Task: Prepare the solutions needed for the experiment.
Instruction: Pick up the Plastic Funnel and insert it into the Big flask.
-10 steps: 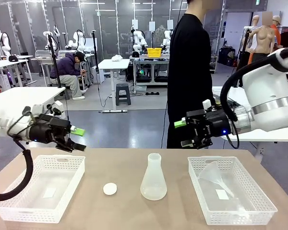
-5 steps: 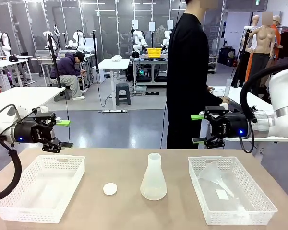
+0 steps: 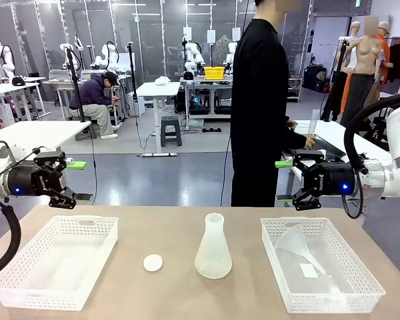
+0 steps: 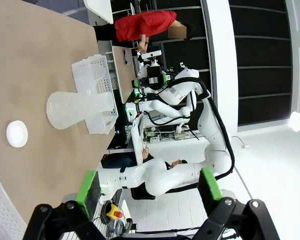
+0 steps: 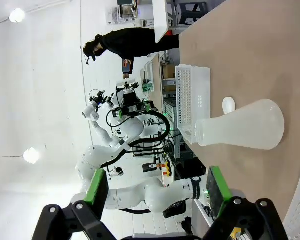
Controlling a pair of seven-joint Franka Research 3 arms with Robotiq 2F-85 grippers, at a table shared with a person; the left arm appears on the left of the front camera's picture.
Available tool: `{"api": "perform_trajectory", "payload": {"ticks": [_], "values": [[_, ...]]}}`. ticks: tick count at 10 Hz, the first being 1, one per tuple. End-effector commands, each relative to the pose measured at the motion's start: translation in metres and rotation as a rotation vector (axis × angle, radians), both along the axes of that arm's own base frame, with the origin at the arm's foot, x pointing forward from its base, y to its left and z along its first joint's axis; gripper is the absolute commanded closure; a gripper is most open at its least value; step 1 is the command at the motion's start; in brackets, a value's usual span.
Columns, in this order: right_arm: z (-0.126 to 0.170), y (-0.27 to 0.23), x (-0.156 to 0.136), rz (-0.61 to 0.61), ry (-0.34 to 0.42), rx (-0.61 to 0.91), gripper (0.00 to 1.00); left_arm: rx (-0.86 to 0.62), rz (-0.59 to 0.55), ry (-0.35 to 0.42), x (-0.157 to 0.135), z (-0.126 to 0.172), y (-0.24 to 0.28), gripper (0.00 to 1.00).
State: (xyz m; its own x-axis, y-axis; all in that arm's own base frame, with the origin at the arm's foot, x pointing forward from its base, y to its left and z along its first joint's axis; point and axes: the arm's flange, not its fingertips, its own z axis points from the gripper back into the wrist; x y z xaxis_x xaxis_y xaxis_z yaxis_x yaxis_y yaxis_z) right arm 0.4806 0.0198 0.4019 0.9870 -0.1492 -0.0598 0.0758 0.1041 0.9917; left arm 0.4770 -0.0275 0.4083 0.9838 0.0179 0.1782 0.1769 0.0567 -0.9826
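A frosted conical flask [image 3: 213, 248] stands upright at the middle of the table, with a small white cap [image 3: 153, 263] lying to its left. No liquid shows in it; the solutions are out of view. My left gripper [image 3: 80, 181] hovers open beyond the table's far left edge, above the left basket. At the far right my right gripper [image 3: 285, 180] hangs open and empty, just beyond the right basket. The left wrist view looks between open fingers [image 4: 149, 185] at the flask [image 4: 75, 107] and cap [image 4: 16, 133]. My right wrist's open gripper [image 5: 157, 187] faces the flask [image 5: 245, 129] and cap [image 5: 229, 105].
A white mesh basket [image 3: 80, 220] sits at the left. Another basket [image 3: 300, 221] at the right holds a clear funnel [image 3: 300, 241]. A person in black [image 3: 260, 107] stands at the far edge, turned toward a side table on the right, hand by a tall cylinder [image 3: 315, 121].
Both arms have drawn back outward, the left one to the left and the right one to the right, away from the flask. Both grippers stayed open. The person's hand reached toward the side table.
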Motion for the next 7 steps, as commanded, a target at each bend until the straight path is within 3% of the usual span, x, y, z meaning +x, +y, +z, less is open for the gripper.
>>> {"api": "perform_trajectory", "payload": {"ticks": [1, 7], "values": [[0.0048, -0.0034, 0.0047, 0.016, 0.016, -0.006, 0.0, 0.002, -0.048, -0.005, 0.0003, 0.0006, 0.0004, 0.0], [0.0, 0.0, 0.0005, 0.001, 0.0, 0.0, 0.0, 0.001, -0.008, 0.001, -0.0008, -0.0004, -0.0008, 0.0]]}}
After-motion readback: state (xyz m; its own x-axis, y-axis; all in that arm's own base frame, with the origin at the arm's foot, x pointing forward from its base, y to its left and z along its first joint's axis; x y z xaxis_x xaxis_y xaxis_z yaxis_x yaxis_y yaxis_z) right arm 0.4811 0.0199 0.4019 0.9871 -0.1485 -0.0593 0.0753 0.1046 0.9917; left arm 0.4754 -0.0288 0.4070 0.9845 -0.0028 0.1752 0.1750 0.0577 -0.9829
